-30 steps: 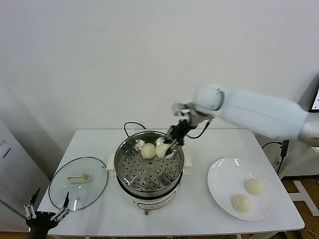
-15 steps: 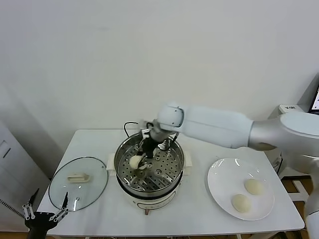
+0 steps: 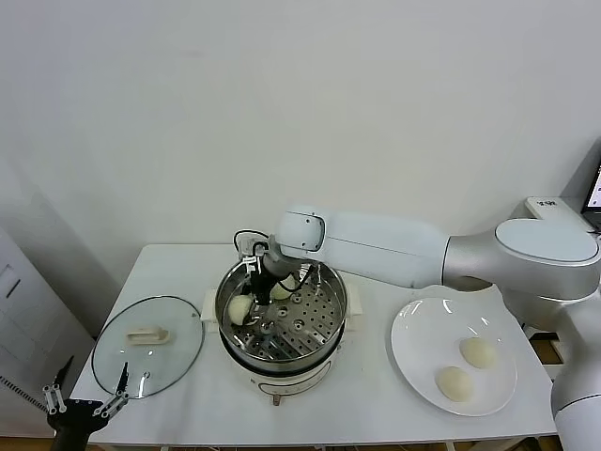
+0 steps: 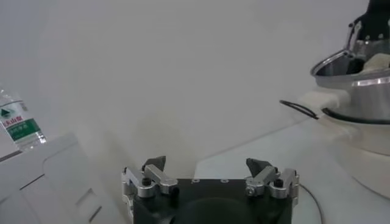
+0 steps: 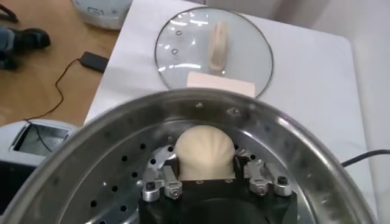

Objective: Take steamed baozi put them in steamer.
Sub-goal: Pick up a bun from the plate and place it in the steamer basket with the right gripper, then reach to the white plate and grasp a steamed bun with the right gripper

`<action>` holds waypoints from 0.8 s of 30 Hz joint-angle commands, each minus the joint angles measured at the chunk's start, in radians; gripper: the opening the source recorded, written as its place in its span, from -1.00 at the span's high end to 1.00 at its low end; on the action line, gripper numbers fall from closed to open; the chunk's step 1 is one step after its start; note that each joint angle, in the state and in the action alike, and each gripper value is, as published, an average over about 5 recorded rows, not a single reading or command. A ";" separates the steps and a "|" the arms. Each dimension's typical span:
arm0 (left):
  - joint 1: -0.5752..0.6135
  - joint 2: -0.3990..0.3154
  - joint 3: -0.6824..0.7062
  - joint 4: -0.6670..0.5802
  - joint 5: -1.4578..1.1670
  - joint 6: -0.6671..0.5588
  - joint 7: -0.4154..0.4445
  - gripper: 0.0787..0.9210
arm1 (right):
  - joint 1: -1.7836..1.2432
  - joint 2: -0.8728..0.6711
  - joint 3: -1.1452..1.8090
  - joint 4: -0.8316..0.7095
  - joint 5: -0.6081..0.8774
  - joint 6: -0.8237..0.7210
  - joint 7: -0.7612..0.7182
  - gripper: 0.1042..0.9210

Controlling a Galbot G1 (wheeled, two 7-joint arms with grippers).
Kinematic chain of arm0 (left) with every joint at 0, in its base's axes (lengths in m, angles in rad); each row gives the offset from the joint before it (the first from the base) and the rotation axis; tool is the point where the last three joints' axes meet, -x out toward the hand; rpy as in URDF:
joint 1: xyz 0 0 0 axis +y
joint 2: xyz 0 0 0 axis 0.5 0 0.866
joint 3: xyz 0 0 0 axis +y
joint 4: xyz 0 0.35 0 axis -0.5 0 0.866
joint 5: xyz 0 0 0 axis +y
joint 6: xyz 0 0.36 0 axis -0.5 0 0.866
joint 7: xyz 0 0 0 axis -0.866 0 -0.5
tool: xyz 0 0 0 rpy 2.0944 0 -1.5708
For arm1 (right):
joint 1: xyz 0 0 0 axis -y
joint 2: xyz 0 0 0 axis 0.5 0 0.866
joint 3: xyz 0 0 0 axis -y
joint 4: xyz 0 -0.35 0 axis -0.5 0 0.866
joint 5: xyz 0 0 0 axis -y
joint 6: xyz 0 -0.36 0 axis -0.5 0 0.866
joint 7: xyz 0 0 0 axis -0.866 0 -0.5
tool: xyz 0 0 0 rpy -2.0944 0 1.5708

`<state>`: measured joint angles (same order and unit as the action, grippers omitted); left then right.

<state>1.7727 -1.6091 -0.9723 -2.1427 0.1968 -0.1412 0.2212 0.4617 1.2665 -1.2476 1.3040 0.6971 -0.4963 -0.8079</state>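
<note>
Right claw (image 5: 204, 176) inside the steamer (image 3: 324, 331), releasing a baozi (image 3: 240, 307) at the tray's left side; second bun (image 3: 280, 291) beside it. Plate (image 3: 414, 358) (right on worktop (image 3: 366, 413)) carries two buns (image 3: 478, 351). Left claw (image 4: 210, 175) parked low, released.

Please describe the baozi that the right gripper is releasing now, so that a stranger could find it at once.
Find the steamer in the middle of the table. Inside, at its left wall, the right gripper is releasing one baozi between its fingers. Unlike the other bun in the steamer and the two on the plate, it is being let go.
</note>
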 commanded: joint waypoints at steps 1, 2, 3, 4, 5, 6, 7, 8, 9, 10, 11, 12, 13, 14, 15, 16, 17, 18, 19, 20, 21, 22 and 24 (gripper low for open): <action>-0.005 -0.014 0.003 -0.001 0.006 0.008 0.001 -0.77 | 0.124 -0.171 0.009 0.061 0.000 0.034 -0.086 -0.58; -0.008 -0.011 0.004 -0.001 0.007 0.009 0.001 -0.77 | 0.140 -0.209 0.003 0.066 -0.001 0.054 -0.108 -0.63; -0.010 -0.009 0.006 0.000 0.008 0.011 0.001 -0.77 | 0.156 -0.248 -0.002 0.072 -0.001 0.076 -0.130 -0.67; -0.011 -0.008 0.007 0.001 0.010 0.012 0.001 -0.77 | 0.170 -0.287 -0.006 0.077 -0.002 0.096 -0.149 -0.72; -0.013 -0.008 0.009 0.002 0.011 0.012 0.001 -0.77 | 0.179 -0.319 -0.008 0.080 -0.001 0.118 -0.165 -0.74; -0.014 -0.008 0.012 0.003 0.014 0.013 0.001 -0.77 | 0.186 -0.356 -0.008 0.082 0.001 0.141 -0.181 -0.75; -0.015 -0.008 0.013 0.003 0.016 0.013 0.001 -0.77 | 0.190 -0.386 -0.004 0.083 0.002 0.158 -0.192 -0.75; -0.017 -0.009 0.016 0.003 0.018 0.013 0.001 -0.77 | 0.193 -0.421 0.000 0.080 0.005 0.171 -0.207 -0.76; -0.018 -0.010 0.019 0.004 0.021 0.013 0.001 -0.77 | 0.194 -0.454 0.002 0.076 0.009 0.180 -0.220 -0.76; -0.019 -0.011 0.021 0.004 0.025 0.013 0.001 -0.77 | 0.194 -0.486 0.004 0.069 0.011 0.185 -0.230 -0.76; -0.020 -0.012 0.024 0.004 0.028 0.014 0.001 -0.77 | 0.187 -0.516 0.006 0.057 0.009 0.189 -0.239 -0.76; -0.022 -0.013 0.028 0.005 0.032 0.014 0.001 -0.77 | 0.177 -0.549 0.010 0.042 -0.002 0.193 -0.249 -0.76; -0.023 -0.014 0.031 0.005 0.036 0.014 0.001 -0.77 | 0.164 -0.575 0.017 0.025 -0.020 0.202 -0.259 -0.76; -0.025 -0.016 0.035 0.005 0.040 0.014 0.001 -0.77 | 0.147 -0.600 0.027 0.006 -0.046 0.217 -0.273 -0.76; -0.026 -0.017 0.038 0.006 0.044 0.014 0.001 -0.77 | 0.124 -0.625 0.047 -0.014 -0.081 0.248 -0.292 -0.76; -0.027 -0.019 0.042 0.006 0.048 0.014 0.001 -0.77 | 0.101 -0.644 0.072 -0.030 -0.122 0.279 -0.320 -0.76; -0.029 -0.021 0.045 0.006 0.052 0.014 0.001 -0.77 | 0.077 -0.661 0.099 -0.043 -0.165 0.316 -0.354 -0.76; -0.029 -0.022 0.048 0.006 0.056 0.014 0.001 -0.77 | 0.052 -0.678 0.125 -0.053 -0.208 0.351 -0.389 -0.76; -0.030 -0.023 0.050 0.006 0.059 0.014 0.001 -0.77 | 0.029 -0.695 0.147 -0.057 -0.250 0.380 -0.424 -0.76; -0.030 -0.024 0.052 0.005 0.063 0.015 0.001 -0.77 | 0.010 -0.713 0.160 -0.053 -0.291 0.390 -0.455 -0.76; -0.029 -0.025 0.053 0.005 0.066 0.015 0.001 -0.77 | -0.006 -0.733 0.165 -0.042 -0.332 0.385 -0.478 -0.76; -0.029 -0.025 0.054 0.005 0.068 0.014 0.001 -0.77 | -0.022 -0.753 0.167 -0.023 -0.376 0.371 -0.497 -0.76; -0.028 -0.026 0.055 0.004 0.070 0.014 0.001 -0.77 | -0.062 -0.790 0.177 0.022 -0.461 0.342 -0.522 -0.76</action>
<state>1.7448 -1.6091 -0.9256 -2.1380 0.2532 -0.1277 0.2220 0.5197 0.7019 -1.1575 1.3055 0.5244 -0.2414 -1.1390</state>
